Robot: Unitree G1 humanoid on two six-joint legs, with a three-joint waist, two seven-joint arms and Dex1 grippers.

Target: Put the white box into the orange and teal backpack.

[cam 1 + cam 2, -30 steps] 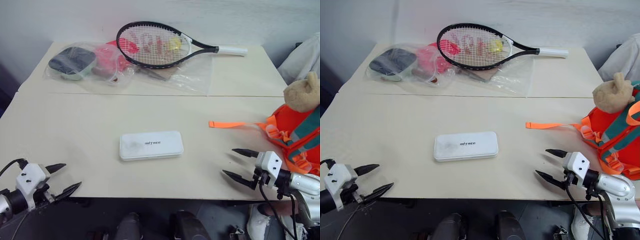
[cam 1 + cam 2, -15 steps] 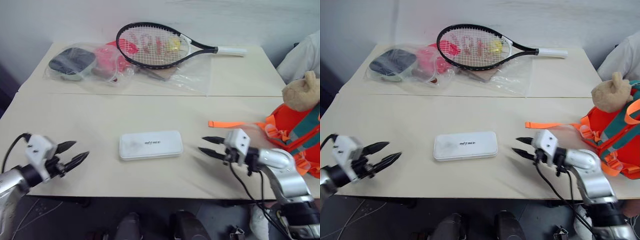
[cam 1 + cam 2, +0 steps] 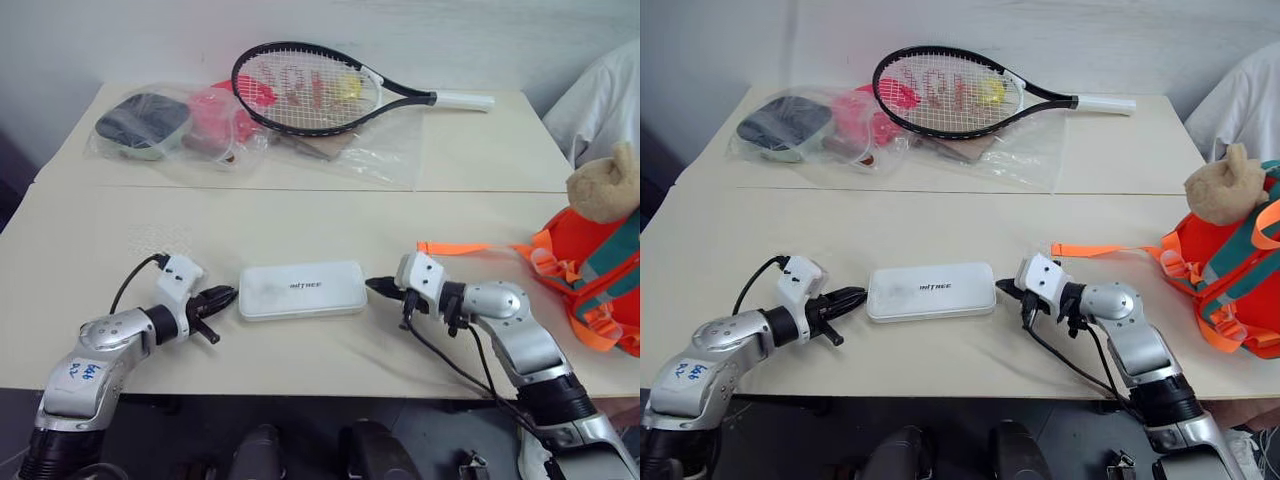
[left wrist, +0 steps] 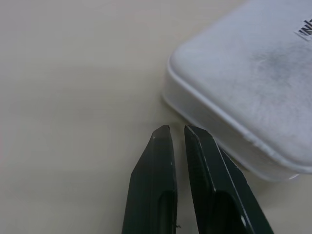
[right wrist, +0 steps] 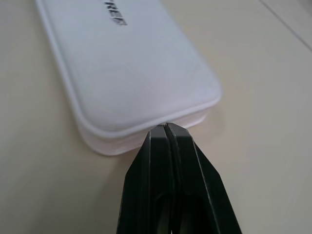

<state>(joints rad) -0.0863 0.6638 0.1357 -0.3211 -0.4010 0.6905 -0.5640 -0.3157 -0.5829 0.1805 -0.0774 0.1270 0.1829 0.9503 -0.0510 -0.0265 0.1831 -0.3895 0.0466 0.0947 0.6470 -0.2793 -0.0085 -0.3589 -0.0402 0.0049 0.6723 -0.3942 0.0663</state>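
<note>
Both end effectors have come in to the white box (image 3: 302, 290), near the tabletop's (image 3: 300, 215) front edge, left end effector (image 3: 222, 295) and right end effector (image 3: 376, 286) clenched at its short ends; press evenly inward before lifting toward the orange and teal backpack (image 3: 600, 270) at the right edge.

A black-framed tennis racket (image 3: 310, 90) with a white grip lies on the pale counter (image 3: 480, 150) at its far side, well beyond both grippers. Its head rests on crumpled clear plastic bags (image 3: 370, 150). Farther toward the left gripper's side, a bag holds a dark paddle (image 3: 143, 120) and pink-red items (image 3: 215, 115). A seam crosses the counter between these things and the grippers.
</note>
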